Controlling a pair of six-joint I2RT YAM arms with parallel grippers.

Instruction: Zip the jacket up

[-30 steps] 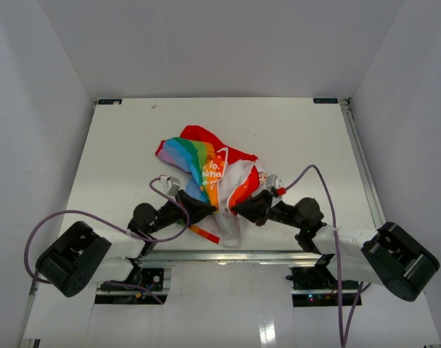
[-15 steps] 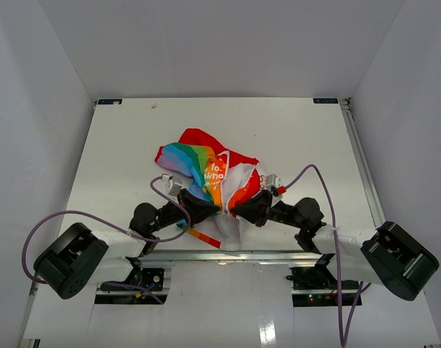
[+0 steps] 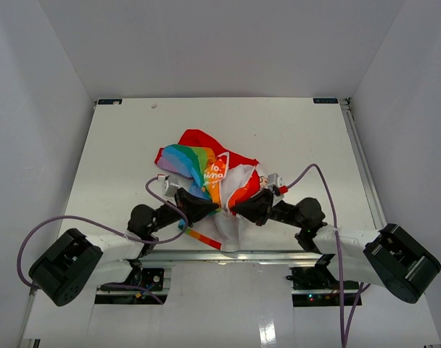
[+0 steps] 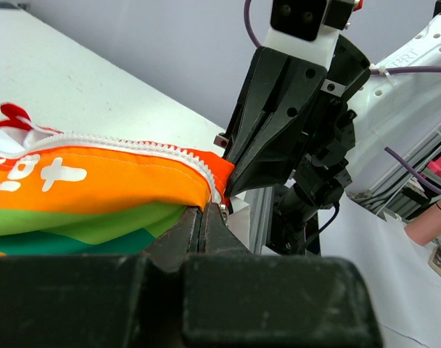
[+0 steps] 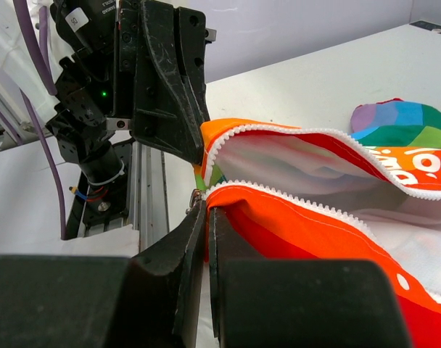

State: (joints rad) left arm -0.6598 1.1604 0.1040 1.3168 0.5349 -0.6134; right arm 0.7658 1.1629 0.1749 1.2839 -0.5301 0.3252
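Left fingers [image 4: 204, 221]: pressed fully together on the orange bottom corner of one zip edge of the jacket [image 4: 97, 181].
Right fingers [image 5: 199, 225]: all but closed, pinching the other edge's bottom end beside a small metal piece [image 5: 196, 194].
Changed: over the last second my two tips have drawn closer, now at 9 and 3 o'clock of one spot. The hem ends nearly meet, so I judge joining them comes next.
Jacket place: bunched mid-surface [image 3: 119, 145], spreading toward 12 o'clock from my tips.
Views: the right wrist shows the zipper teeth [image 5: 278, 193] gaping, unzipped. The top view also shows it open.
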